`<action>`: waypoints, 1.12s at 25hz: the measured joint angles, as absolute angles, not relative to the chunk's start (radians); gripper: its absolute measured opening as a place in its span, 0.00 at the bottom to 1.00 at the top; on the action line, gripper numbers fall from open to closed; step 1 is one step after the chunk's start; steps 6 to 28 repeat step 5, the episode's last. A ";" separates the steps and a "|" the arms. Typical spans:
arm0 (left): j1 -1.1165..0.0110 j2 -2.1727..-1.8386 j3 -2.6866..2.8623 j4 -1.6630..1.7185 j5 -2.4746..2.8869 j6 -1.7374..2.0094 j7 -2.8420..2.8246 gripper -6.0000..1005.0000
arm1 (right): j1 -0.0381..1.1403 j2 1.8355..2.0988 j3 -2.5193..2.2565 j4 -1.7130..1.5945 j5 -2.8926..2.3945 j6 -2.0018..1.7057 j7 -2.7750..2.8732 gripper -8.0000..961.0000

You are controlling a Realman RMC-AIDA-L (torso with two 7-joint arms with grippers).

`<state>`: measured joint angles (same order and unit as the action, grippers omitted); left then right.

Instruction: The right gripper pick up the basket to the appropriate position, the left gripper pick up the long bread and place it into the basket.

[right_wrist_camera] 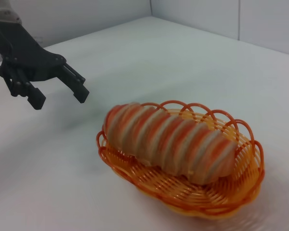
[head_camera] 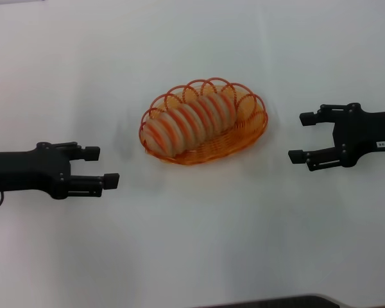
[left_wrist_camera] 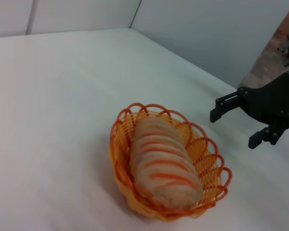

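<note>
The long bread (head_camera: 194, 124) is lying inside the basket (head_camera: 251, 137), which is sitting on the white table (head_camera: 192, 244) between the two tools. The left tool (head_camera: 101, 167) is hovering beside it with fingers apart, gripping nothing. The right tool (head_camera: 303, 137) is likewise gaping empty, just off the basket's other end.

Long bread (head_camera: 194, 120) lies in basket (head_camera: 244, 142), w/ basket mid-table (head_camera: 192, 244). Left gripper (head_camera: 101, 167) sits left of basket, nearer the robot; right gripper (head_camera: 301, 137) right of it. Both apart from basket, jaws empty and spread.
</note>
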<state>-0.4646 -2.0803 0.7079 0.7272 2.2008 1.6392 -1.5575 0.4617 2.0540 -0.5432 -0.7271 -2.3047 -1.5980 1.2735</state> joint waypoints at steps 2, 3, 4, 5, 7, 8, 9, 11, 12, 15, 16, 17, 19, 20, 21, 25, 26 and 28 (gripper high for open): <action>-0.462 -2.078 0.708 0.725 2.201 1.637 -1.557 0.86 | 0.460 2.054 -0.543 -0.727 -2.305 -1.598 1.274 0.95; -0.460 -2.077 0.708 0.724 2.201 1.636 -1.557 0.86 | 0.459 2.054 -0.543 -0.727 -2.304 -1.598 1.274 0.95; -0.459 -2.076 0.708 0.723 2.201 1.634 -1.557 0.86 | 0.459 2.054 -0.542 -0.727 -2.304 -1.598 1.274 0.95; -0.458 -2.076 0.708 0.723 2.201 1.633 -1.556 0.86 | 0.459 2.054 -0.542 -0.727 -2.304 -1.598 1.273 0.95; -0.458 -2.076 0.708 0.723 2.201 1.633 -1.556 0.86 | 0.459 2.054 -0.542 -0.727 -2.304 -1.598 1.273 0.95; -0.458 -2.076 0.708 0.723 2.201 1.633 -1.556 0.86 | 0.459 2.054 -0.542 -0.727 -2.304 -1.598 1.273 0.95; -0.458 -2.076 0.708 0.723 2.201 1.633 -1.556 0.86 | 0.459 2.054 -0.542 -0.727 -2.304 -1.598 1.273 0.95; -0.458 -2.076 0.708 0.723 2.201 1.633 -1.556 0.86 | 0.459 2.054 -0.542 -0.727 -2.304 -1.598 1.273 0.95; -0.458 -2.076 0.708 0.723 2.201 1.633 -1.556 0.86 | 0.459 2.054 -0.542 -0.727 -2.304 -1.598 1.273 0.95; -0.458 -2.076 0.708 0.723 2.201 1.633 -1.556 0.86 | 0.459 2.054 -0.542 -0.727 -2.304 -1.598 1.273 0.95; -0.458 -2.076 0.708 0.723 2.201 1.633 -1.556 0.86 | 0.459 2.054 -0.542 -0.727 -2.304 -1.598 1.273 0.95; -0.458 -2.076 0.708 0.723 2.201 1.633 -1.556 0.86 | 0.459 2.054 -0.542 -0.727 -2.304 -1.598 1.273 0.95; -0.458 -2.076 0.708 0.723 2.201 1.633 -1.556 0.86 | 0.459 2.054 -0.542 -0.727 -2.304 -1.598 1.273 0.95; -0.458 -2.076 0.708 0.723 2.201 1.633 -1.556 0.86 | 0.459 2.054 -0.542 -0.727 -2.304 -1.598 1.273 0.95; -0.458 -2.076 0.708 0.723 2.201 1.633 -1.556 0.86 | 0.459 2.054 -0.542 -0.727 -2.304 -1.598 1.273 0.95; -0.458 -2.076 0.708 0.723 2.201 1.633 -1.556 0.86 | 0.459 2.054 -0.542 -0.727 -2.304 -1.598 1.273 0.95; -0.458 -2.076 0.708 0.723 2.201 1.633 -1.556 0.86 | 0.459 2.054 -0.542 -0.727 -2.304 -1.598 1.273 0.95; -0.458 -2.076 0.708 0.723 2.201 1.633 -1.556 0.86 | 0.459 2.054 -0.542 -0.727 -2.304 -1.598 1.273 0.95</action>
